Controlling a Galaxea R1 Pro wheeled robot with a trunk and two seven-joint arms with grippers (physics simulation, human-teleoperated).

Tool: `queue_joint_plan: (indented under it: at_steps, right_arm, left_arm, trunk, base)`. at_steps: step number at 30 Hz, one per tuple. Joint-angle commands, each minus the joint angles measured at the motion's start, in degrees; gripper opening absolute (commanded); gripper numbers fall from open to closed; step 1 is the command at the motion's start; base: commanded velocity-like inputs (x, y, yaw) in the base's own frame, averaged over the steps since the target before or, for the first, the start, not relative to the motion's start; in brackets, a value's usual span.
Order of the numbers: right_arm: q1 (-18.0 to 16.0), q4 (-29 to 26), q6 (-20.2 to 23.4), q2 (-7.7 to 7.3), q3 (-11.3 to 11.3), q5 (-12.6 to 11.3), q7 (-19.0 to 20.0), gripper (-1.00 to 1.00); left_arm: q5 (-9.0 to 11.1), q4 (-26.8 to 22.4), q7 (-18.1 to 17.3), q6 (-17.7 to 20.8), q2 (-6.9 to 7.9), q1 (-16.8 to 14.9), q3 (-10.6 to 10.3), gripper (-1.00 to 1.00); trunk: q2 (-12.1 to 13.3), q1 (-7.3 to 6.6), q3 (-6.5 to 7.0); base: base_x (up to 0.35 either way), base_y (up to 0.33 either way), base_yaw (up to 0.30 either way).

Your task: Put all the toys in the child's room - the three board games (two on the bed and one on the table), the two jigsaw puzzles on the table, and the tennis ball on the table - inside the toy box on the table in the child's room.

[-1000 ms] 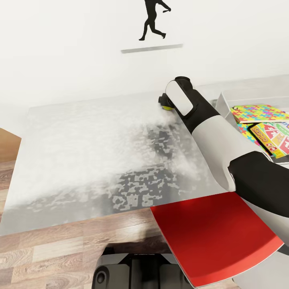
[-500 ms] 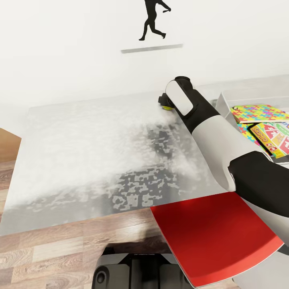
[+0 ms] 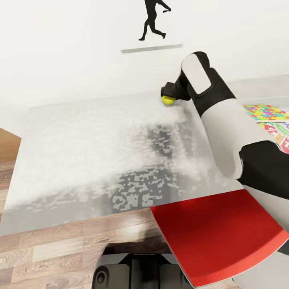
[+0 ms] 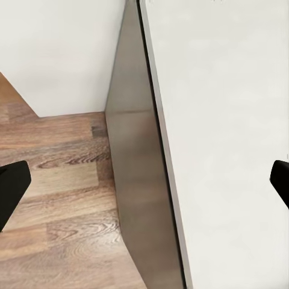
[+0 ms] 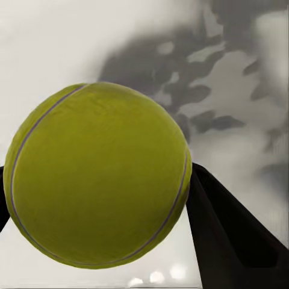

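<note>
A black running-figure silhouette (image 3: 153,19) hangs on the white wall above wooden flooring (image 3: 48,253) and a red panel (image 3: 216,237).

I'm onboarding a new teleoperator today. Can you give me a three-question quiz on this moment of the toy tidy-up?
1. True or false: the right gripper is shut on the tennis ball.
2. Which lies visible at the head view's right edge? A) a jigsaw puzzle B) a book C) a cup
3. Fill in: the left wrist view looks down at the table edge and a ___ floor.

Key: 1 true; 2 A; 3 wooden.
</note>
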Motion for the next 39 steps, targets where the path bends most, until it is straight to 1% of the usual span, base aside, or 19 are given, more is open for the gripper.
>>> queue_joint_plan:
  at_steps: [1,4,5,7,8,10,19,21,25,28,30,34,39]
  right_arm:
    - [-0.4,0.0,0.8,0.02,-0.7,-0.8,-0.8,-1.0]
    - [-1.7,0.2,3.8,0.44,-4.7,-0.9,-0.8,-1.0]
    - [-2.0,0.2,4.2,0.5,-5.4,-0.9,-0.9,-1.0]
    - [-3.0,0.3,5.3,0.52,-8.4,-1.2,-1.0,-1.0]
    - [-3.3,0.3,5.6,0.52,-9.4,-1.2,-1.0,-1.0]
    - [-3.7,0.4,5.6,0.52,-10.3,-1.3,-1.0,-1.0]
    - [-4.1,0.3,5.6,0.52,-11.2,-1.4,-1.1,-1.0]
    - [-3.5,1.0,5.6,-0.14,-10.6,-1.7,-0.1,-1.0]
    - [-3.0,2.2,5.6,-1.44,-9.2,-2.1,1.5,-1.0]
    - [-2.0,1.3,5.6,-0.45,-10.2,-0.7,0.9,-1.0]
    - [-1.6,0.6,5.6,0.02,-10.9,-0.4,0.4,-1.0]
    - [-1.6,-0.4,5.6,0.0,-12.0,-0.3,-0.5,-1.0]
    - [-1.5,-0.4,5.6,-0.05,-12.1,-0.3,-1.6,-1.0]
  left_arm:
    - [-0.1,0.0,-0.4,0.2,0.01,-0.1,0.0,1.0]
    - [-0.3,0.0,-1.4,0.2,0.01,-0.1,0.0,1.0]
    - [-0.3,0.0,-1.5,0.2,0.01,-0.1,0.0,1.0]
    - [-0.3,0.0,-2.1,0.2,0.01,-0.1,0.0,1.0]
    - [-0.4,0.0,-2.3,0.2,0.01,-0.1,0.0,1.0]
    - [-0.3,0.0,-2.5,0.2,0.01,-0.1,0.0,1.0]
    - [-0.5,0.0,-2.7,0.2,0.1,-0.1,0.1,1.0]
    - [0.0,0.1,-3.3,0.2,0.65,-0.1,0.7,1.0]
    - [0.0,0.1,-4.6,0.2,0.25,-0.1,0.8,1.0]
    - [0.0,0.1,-5.6,0.2,0.48,-0.2,0.9,1.0]
    - [-0.1,0.1,-6.1,0.2,0.58,-0.2,0.9,1.0]
    - [-0.1,0.1,-6.3,0.2,0.62,-0.2,0.9,1.0]
    - [-0.1,0.1,-6.3,0.2,0.67,-0.2,0.9,1.0]
  trunk:
    - [0.0,0.01,-0.04]
    - [0.0,0.01,-0.04]
    - [0.0,0.01,-0.04]
    - [0.0,0.01,-0.04]
    - [0.0,0.01,-0.04]
    - [0.0,0.01,-0.04]
    - [0.0,0.01,-0.04]
    - [0.0,0.01,-0.04]
    - [0.0,0.01,-0.04]
    - [0.0,0.01,-0.04]
    - [0.0,0.01,-0.04]
    - [0.0,0.01,-0.04]
    - [0.0,0.01,-0.04]
  base:
    - [0.0,0.0,0.0]
    - [0.0,0.0,0.0]
    - [0.0,0.0,0.0]
    - [0.0,0.0,0.0]
    - [0.0,0.0,0.0]
    - [0.0,0.0,0.0]
    - [0.0,0.0,0.0]
    - [0.0,0.0,0.0]
    - [0.0,0.0,0.0]
    - [0.0,0.0,0.0]
    - [0.0,0.0,0.0]
    - [0.0,0.0,0.0]
    - [0.0,0.0,0.0]
